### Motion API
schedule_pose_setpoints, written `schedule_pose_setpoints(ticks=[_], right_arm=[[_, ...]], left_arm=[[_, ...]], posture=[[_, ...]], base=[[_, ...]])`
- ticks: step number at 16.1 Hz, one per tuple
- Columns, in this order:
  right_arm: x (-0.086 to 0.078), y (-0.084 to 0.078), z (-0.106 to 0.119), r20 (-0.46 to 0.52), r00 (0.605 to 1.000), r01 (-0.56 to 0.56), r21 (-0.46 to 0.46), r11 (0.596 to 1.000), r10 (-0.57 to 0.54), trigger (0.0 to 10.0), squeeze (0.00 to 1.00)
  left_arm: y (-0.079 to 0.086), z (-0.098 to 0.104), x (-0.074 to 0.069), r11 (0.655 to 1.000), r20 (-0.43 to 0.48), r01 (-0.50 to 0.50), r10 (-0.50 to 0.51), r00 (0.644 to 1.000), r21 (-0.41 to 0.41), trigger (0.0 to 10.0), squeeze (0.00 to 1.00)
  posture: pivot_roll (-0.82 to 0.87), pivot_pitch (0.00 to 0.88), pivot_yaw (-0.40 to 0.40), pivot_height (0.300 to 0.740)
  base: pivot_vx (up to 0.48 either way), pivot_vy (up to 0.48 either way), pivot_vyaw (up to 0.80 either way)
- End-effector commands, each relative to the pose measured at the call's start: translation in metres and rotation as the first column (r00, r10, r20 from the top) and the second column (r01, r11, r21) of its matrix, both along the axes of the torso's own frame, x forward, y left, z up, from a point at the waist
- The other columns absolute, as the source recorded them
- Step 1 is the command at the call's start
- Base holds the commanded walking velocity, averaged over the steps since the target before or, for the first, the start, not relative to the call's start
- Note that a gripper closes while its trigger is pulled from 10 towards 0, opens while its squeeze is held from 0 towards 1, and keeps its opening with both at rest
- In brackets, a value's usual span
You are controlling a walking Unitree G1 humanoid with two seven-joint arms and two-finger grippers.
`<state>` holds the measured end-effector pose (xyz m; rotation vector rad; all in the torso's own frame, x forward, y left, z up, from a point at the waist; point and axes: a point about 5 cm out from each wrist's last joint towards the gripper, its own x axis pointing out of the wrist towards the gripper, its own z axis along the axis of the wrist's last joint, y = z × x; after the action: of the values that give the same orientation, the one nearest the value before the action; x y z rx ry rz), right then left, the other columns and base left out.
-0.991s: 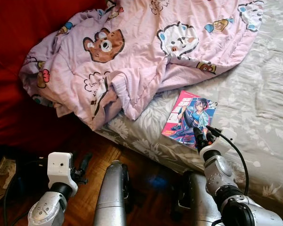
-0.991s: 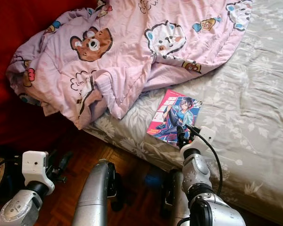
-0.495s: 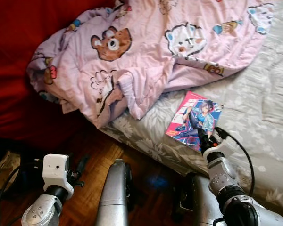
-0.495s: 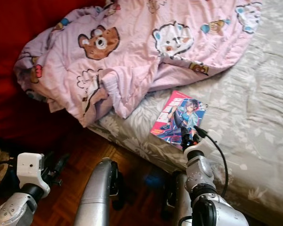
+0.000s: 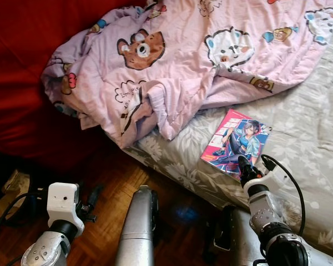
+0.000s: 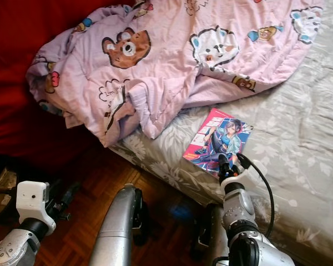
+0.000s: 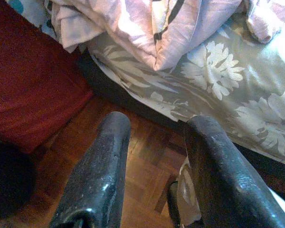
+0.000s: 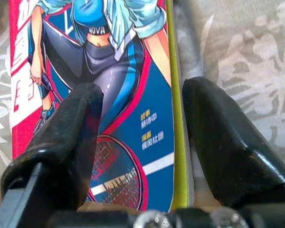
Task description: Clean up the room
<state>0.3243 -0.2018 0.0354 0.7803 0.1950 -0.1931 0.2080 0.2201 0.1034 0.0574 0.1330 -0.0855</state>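
Note:
A comic book (image 5: 236, 143) with a red and blue cover showing a drawn figure lies flat on the grey floral bedsheet (image 5: 305, 119) near the bed's edge. My right gripper (image 5: 243, 166) hovers at the book's near corner, open. In the right wrist view its fingers (image 8: 66, 142) straddle the cover's (image 8: 118, 109) right edge, one over the cover and one over the sheet. A crumpled pink blanket (image 5: 177, 61) with bears and cats covers the bed's far side and hangs off its corner. My left gripper (image 7: 152, 166) hangs low above the wooden floor (image 7: 137, 175), open and holding nothing.
A dark red cover (image 5: 22, 83) drapes down at the left. Parquet floor (image 5: 108, 177) runs along the bed's near edge. A crumpled pale thing (image 5: 11, 188) lies on the floor at far left. My silver legs (image 5: 136, 233) stand close to the bed.
The whole view has shifted, so the camera moved. My right gripper has edged closer along the book's near corner; the book and blanket have not moved on the bed.

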Motion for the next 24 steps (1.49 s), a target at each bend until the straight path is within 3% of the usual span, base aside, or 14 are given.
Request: schedule_pose_setpoints(ticks=[1,4,8,18,19,21,24], right_arm=[[-0.013,0.004,-0.018,-0.064,0.998,0.000,0.044,0.999,0.002,10.0,0.00],[-0.017,0.010,-0.022,-0.039,0.999,-0.025,0.121,0.992,0.030,10.0,0.00],[-0.029,0.019,-0.033,0.011,0.998,-0.055,0.328,0.943,0.054,10.0,0.00],[-0.039,0.024,-0.043,0.009,0.999,-0.048,0.401,0.915,0.048,10.0,0.00],[-0.039,0.024,-0.043,0.013,0.999,-0.051,0.403,0.914,0.049,2.9,0.00],[-0.039,0.024,-0.043,0.018,0.998,-0.055,0.405,0.913,0.052,0.0,0.00],[-0.038,0.026,-0.041,0.037,0.997,-0.072,0.415,0.907,0.063,0.0,0.00]], left_arm=[[0.007,-0.004,-0.009,1.000,-0.039,-0.022,0.022,0.999,0.017,10.0,0.00],[0.006,-0.002,-0.012,0.999,-0.040,-0.012,0.013,0.999,0.032,10.0,0.00],[0.006,0.003,-0.018,0.999,-0.044,-0.009,0.010,0.999,0.036,10.0,0.00],[0.008,0.007,-0.023,0.999,-0.060,-0.015,0.018,0.998,0.045,10.0,0.00],[0.009,0.007,-0.023,0.999,-0.061,-0.016,0.019,0.998,0.046,10.0,0.00],[0.010,0.005,-0.023,0.999,-0.066,-0.018,0.021,0.998,0.047,10.0,0.00],[0.009,0.005,-0.025,0.999,-0.071,-0.016,0.020,0.997,0.048,10.0,0.00]], posture=[[0.31,0.500,0.168,0.605],[0.32,0.504,0.172,0.605],[0.34,0.511,0.192,0.605],[0.36,0.521,0.205,0.605],[0.36,0.521,0.205,0.605],[0.36,0.521,0.205,0.605],[0.35,0.524,0.202,0.605]], base=[[0.000,0.000,0.00],[0.000,0.000,0.00],[0.000,0.000,0.00],[0.000,0.000,0.00],[0.000,0.000,0.00],[0.000,0.000,0.00],[0.000,0.000,0.00]])
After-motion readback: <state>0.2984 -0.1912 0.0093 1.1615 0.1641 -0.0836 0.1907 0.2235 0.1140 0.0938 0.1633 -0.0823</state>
